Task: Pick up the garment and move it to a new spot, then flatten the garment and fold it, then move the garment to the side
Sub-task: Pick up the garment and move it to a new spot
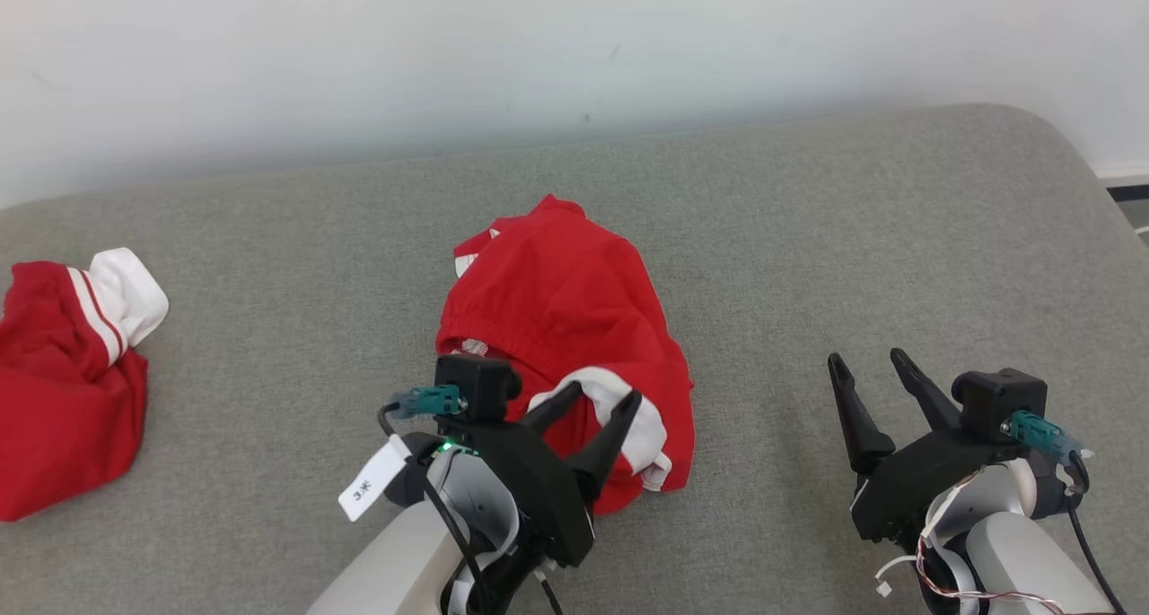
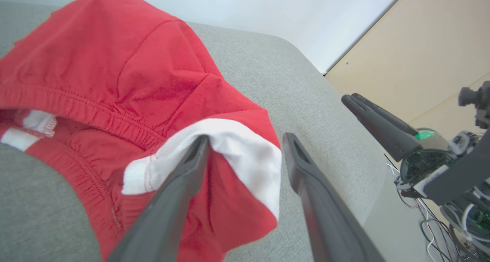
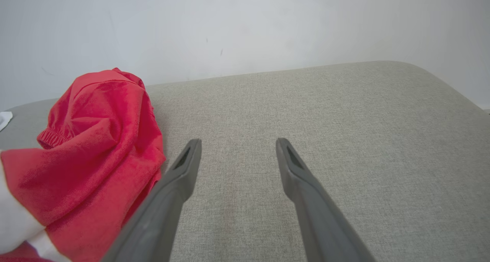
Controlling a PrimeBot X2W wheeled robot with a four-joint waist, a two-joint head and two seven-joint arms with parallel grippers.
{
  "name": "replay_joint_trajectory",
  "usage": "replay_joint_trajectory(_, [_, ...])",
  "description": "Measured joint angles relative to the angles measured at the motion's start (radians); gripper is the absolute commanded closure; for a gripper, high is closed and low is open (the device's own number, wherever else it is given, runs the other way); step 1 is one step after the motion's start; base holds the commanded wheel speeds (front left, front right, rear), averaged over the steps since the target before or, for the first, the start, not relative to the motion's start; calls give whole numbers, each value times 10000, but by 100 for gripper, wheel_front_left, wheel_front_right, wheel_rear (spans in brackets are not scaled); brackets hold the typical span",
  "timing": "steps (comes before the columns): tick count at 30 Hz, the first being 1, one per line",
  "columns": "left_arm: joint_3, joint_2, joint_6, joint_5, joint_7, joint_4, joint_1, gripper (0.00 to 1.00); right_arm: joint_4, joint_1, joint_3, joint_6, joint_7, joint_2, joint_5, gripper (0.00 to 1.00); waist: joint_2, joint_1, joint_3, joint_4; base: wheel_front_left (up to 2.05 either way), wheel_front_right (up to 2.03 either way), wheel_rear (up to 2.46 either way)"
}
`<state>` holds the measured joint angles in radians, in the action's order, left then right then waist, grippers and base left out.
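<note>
Firstly, head view, garment [image 1: 565, 310]: a red piece with a white band [image 1: 651, 431] is seen crumpled in a heap near the middle of the grey fabric-covered table [image 1: 808, 238].
Head view, left gripper [image 1: 606, 395]: it is placed at 6 o'clock of the heap, over its near edge. The jaws are spread apart, with the white band lying between them and nothing clamped.
Head view, right gripper [image 1: 867, 359]: it is held at 4 o'clock of the view, well apart from the garment, over bare table. The jaws are parted and nothing is held.
Head view, second red garment [image 1: 63, 399]: a bunched red and white piece is found at 9 o'clock, well apart from the first.
Left wrist view, left gripper [image 2: 247, 137]: the jaws are seen wide. The finger at 7 o'clock is touched at its tip by the white band [image 2: 245, 155], and the finger at 5 o'clock is just beside the cloth.
Left wrist view, garment [image 2: 115, 63]: the red heap is spread from 9 to 12 o'clock, and a gathered waistband is shown at 9 o'clock.
Left wrist view, right gripper [image 2: 352, 99]: it is seen side-on at 3 o'clock, apart from the cloth.
Right wrist view, right gripper [image 3: 238, 141]: the jaws are spread over bare table [image 3: 344, 120], with nothing between them.
Right wrist view, garment [image 3: 99, 139]: it is heaped at 9 o'clock, just beside the finger on that side.
</note>
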<state>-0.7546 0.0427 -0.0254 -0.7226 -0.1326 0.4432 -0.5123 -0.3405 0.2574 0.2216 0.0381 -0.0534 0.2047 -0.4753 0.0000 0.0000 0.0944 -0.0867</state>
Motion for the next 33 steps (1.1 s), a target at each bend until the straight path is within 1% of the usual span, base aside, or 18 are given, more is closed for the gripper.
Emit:
replay_joint_trajectory(4, [240,2,161,176,293,-132,-39,0,-153,-27,-6,0,-63,-12,-19,0,0,0,-142,94,0,0,0])
replay_joint_trajectory(7, [228,4,182,282,476,-357,-8,0,-176,-56,-19,0,-94,-31,-86,0,0,-1,-264,175,0,0,0])
replay_joint_trajectory(8, [228,-12,249,284,546,-460,0,0,-176,-83,-25,0,-98,-31,-86,0,0,-1,-298,207,0,0,0])
replay_joint_trajectory(11, [81,178,426,694,589,-529,48,0,-173,-249,-27,-2,-148,-31,-113,0,0,0,-385,315,0,0,0])
replay_joint_trajectory(13, [128,357,529,717,731,-635,314,0,-198,-286,48,-35,-146,-71,-115,0,0,-1,-434,372,0,0,0])
replay_joint_trajectory(15, [98,560,731,894,819,-658,541,0,-184,-283,105,-56,-144,-113,-115,0,0,-1,-473,419,0,0,0])
replay_joint_trajectory(18, [71,813,984,1197,1016,-656,752,0,-188,-293,213,-176,-125,-125,-115,0,0,-1,-513,462,0,0,0])
replay_joint_trajectory(20, [13,974,1145,1595,1200,-663,837,0,-182,-358,316,-299,-77,-150,-150,0,0,-1,-532,486,0,0,0])
replay_joint_trajectory(24, [58,1220,1400,2253,1785,-861,1033,0,-174,-729,535,-485,109,-228,-236,0,0,-1,-555,543,0,0,0])
replay_joint_trajectory(28, [359,1335,1494,2725,2316,-1198,1395,0,-194,-876,706,-648,368,-265,-349,0,0,-1,-553,621,0,0,0])
replay_joint_trajectory(33, [861,1440,1498,3135,2834,-1655,1978,0,-159,-1031,752,-738,652,-203,-385,0,1,-1,-479,758,0,0,0])
